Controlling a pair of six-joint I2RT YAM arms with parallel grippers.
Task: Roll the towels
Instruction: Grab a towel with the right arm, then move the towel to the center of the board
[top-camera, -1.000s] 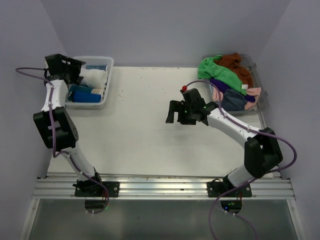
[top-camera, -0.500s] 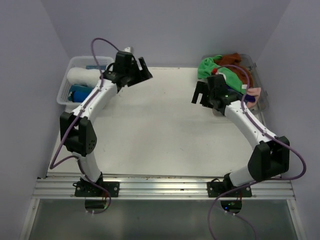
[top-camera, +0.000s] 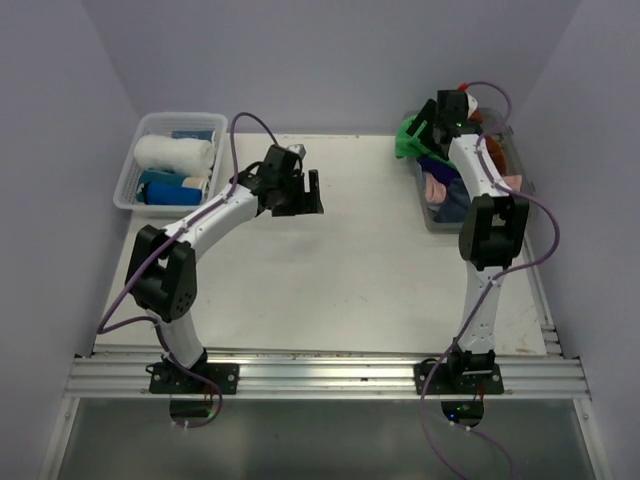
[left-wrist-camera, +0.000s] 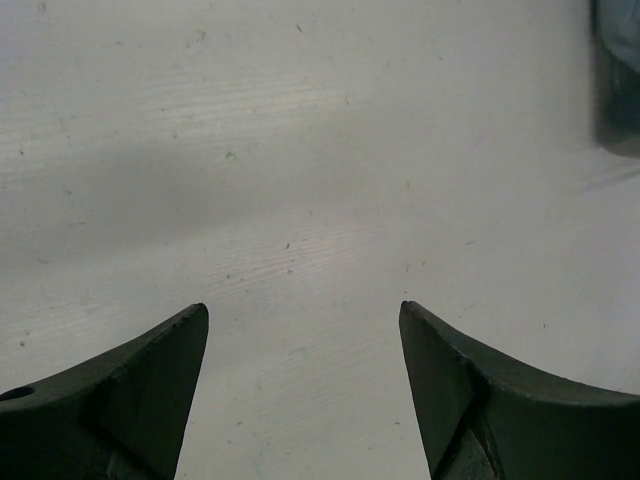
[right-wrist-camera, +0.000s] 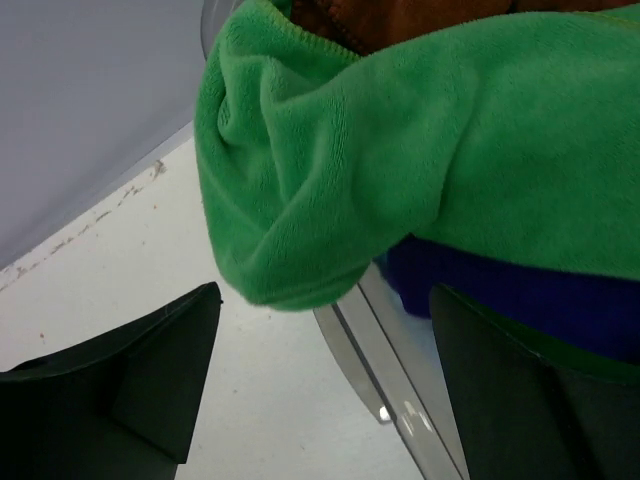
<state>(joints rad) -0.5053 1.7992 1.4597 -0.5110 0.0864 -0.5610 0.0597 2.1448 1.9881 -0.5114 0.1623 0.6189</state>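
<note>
Loose towels are heaped in the clear tub (top-camera: 526, 192) at the back right: a bright green towel (top-camera: 408, 135) drapes over its far-left rim, with purple, pink (top-camera: 437, 188) and rust-brown ones around it. My right gripper (top-camera: 428, 118) hovers over that corner, open. In the right wrist view the green towel (right-wrist-camera: 380, 150) hangs just ahead of the right gripper (right-wrist-camera: 325, 290), above the purple towel (right-wrist-camera: 500, 290) and the tub rim (right-wrist-camera: 370, 350); nothing is gripped. My left gripper (top-camera: 305, 190) is open over bare tabletop, and the left wrist view shows the left gripper (left-wrist-camera: 302, 305) empty.
A white slotted basket (top-camera: 125, 185) at the back left holds a rolled white towel (top-camera: 175, 152) and a rolled blue towel (top-camera: 165, 188). Grey walls close in the table on three sides. The arm bases stand on a rail at the near edge.
The left arm swung from the basket out over the middle of the table. The right arm swung from the table's middle back to the tub, ending at the green towel.
</note>
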